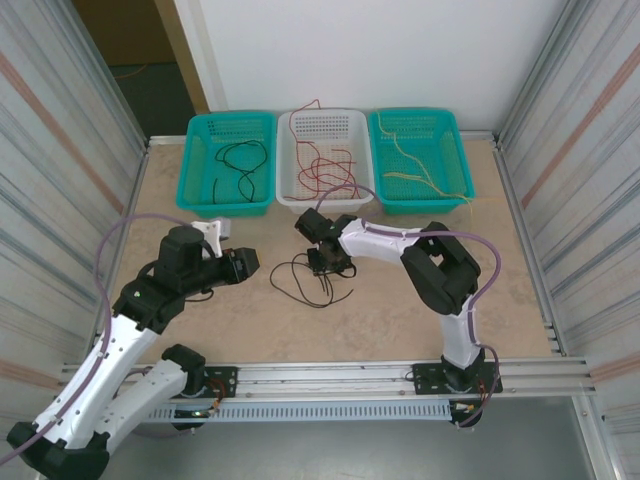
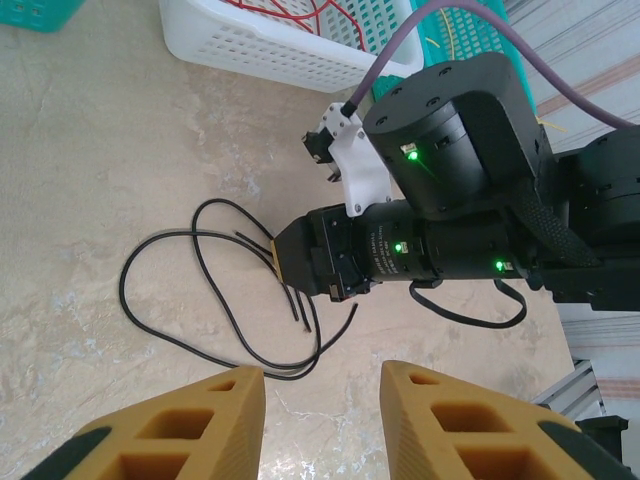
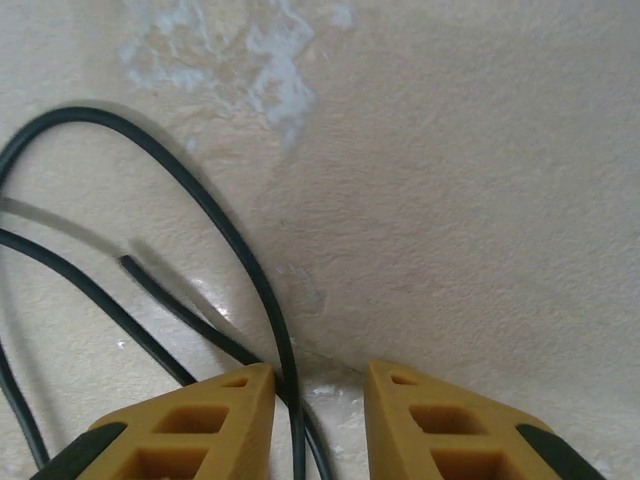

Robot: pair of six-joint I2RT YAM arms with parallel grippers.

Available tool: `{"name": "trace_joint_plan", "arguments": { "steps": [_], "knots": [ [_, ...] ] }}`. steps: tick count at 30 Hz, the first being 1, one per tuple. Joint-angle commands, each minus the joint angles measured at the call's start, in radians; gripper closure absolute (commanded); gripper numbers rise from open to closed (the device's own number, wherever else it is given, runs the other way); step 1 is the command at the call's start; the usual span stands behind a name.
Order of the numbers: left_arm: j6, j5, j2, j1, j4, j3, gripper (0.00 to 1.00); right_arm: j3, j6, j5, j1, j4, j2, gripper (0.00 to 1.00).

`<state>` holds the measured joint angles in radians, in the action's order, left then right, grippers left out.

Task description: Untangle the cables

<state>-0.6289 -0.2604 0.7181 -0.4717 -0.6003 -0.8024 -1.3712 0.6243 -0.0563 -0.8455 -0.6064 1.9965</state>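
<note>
The desk [image 1: 400, 310] carries three baskets along its far edge, and they appear to serve as colour bins. The left teal basket [image 1: 225, 203] holds loose black cables [image 1: 243, 165], the white basket [image 1: 288, 160] holds red cables [image 1: 325, 165], one of them trailing over the rim, and the right teal basket [image 1: 420, 205] holds pale yellow cables [image 1: 425, 178].

What is left to sort is a small knot of black cables on the desk [image 1: 305, 283], lying in crossed loops between the two arms and just in front of the white basket.

The right gripper [image 1: 322, 262] points down into this knot. In its wrist view the jaws stand slightly apart with one black strand running up between them and a second strand beside it. The gap looks wider than the strand, so the jaws straddle the cable and do not pinch it. This pose reads as the set-up for a pinch at one point of the loop.

The left gripper [image 2: 322, 385] hovers high just to the left of the knot, aimed across it toward the right arm. Its jaws are apart and nothing lies between them. It is probably placed there to take a second strand, so the two arms can draw the loops apart.

With only black strands left outside the baskets, the task looks close to done. The risk is catching both strands in one pinch.
</note>
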Motion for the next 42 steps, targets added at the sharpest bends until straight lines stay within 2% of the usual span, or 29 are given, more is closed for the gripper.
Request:
{"name": "trace_joint_plan", "arguments": {
  "steps": [1, 2, 8, 14, 19, 25, 27, 35, 42],
  "knots": [
    [-0.004, 0.015, -0.005, -0.005, 0.025, 0.015, 0.64, -0.028, -0.024, 0.024, 0.002, -0.037, 0.038, 0.73],
    [-0.004, 0.015, -0.003, -0.005, 0.026, 0.014, 0.64, -0.032, -0.026, 0.028, 0.002, -0.039, 0.043, 0.74],
    [0.001, 0.015, 0.001, -0.005, 0.021, 0.007, 0.65, -0.032, -0.031, 0.022, 0.000, -0.037, 0.016, 1.00],
    [0.025, -0.006, 0.010, -0.005, -0.001, -0.024, 0.59, 0.041, -0.093, -0.135, -0.065, 0.000, -0.209, 1.00],
    [0.027, -0.050, 0.020, -0.005, 0.027, -0.045, 0.55, 0.065, -0.197, -0.271, -0.172, 0.009, -0.414, 1.00],
    [0.017, -0.144, 0.012, -0.010, 0.162, -0.013, 0.39, 0.075, -0.307, -0.376, -0.302, 0.044, -0.605, 1.00],
    [0.015, -0.158, 0.004, -0.010, 0.220, 0.005, 0.34, 0.062, -0.314, -0.388, -0.317, 0.039, -0.651, 1.00],
    [0.055, -0.166, 0.009, -0.011, 0.321, 0.003, 0.32, 0.059, -0.331, -0.329, -0.329, 0.070, -0.794, 1.00],
    [0.027, -0.299, 0.017, -0.011, 0.490, 0.045, 0.31, 0.088, -0.305, -0.282, -0.321, 0.101, -0.881, 1.00]
  ]
}}
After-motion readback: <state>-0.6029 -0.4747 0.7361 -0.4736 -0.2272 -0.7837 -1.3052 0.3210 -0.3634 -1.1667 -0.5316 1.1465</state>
